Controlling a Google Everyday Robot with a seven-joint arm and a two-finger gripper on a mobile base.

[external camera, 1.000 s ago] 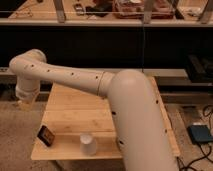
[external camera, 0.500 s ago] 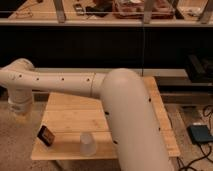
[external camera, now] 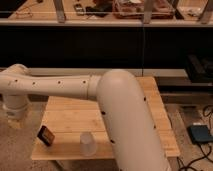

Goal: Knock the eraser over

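Wooden table (external camera: 65, 117) carries the dark eraser (external camera: 46, 135), standing near its front-left corner. The gripper (external camera: 15, 119) hangs beyond the left edge — wide or narrow, I cannot tell. A loose sweep could miss the eraser — or topple the upturned cup (external camera: 87, 143) nearby.

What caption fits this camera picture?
The gripper hangs beside the table's left edge, near the eraser; a white cup stands farther right.

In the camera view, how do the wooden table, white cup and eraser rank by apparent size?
1. wooden table
2. white cup
3. eraser, only slightly smaller than the cup; both stand similarly near the camera.
The hand hangs beyond the table's left edge.
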